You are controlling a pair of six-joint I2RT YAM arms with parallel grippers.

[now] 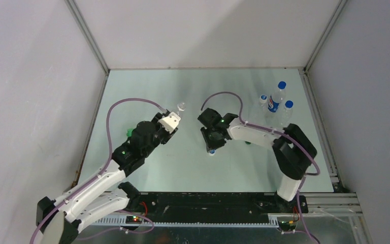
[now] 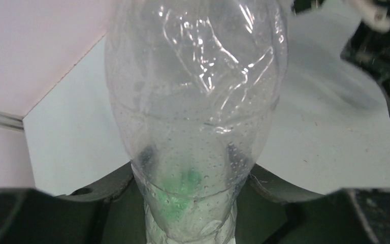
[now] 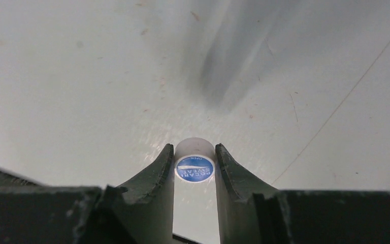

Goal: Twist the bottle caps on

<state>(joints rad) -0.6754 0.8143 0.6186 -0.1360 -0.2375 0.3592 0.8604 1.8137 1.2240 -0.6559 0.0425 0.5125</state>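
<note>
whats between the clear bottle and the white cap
Nothing: the top view shows only bare table between the bottle and the cap, which sits between the fingers of the right gripper.

A pale grey-green table floors a booth of plain grey-white wall panels joined by aluminium corner strips. At the table's far right corner, clear plastic bottles stand upright in a tight cluster. 2 bright blue screw caps show there, and 1 bottle bears a red-and-blue label. Close up, the table shows fine scratches and brown specks.
</note>
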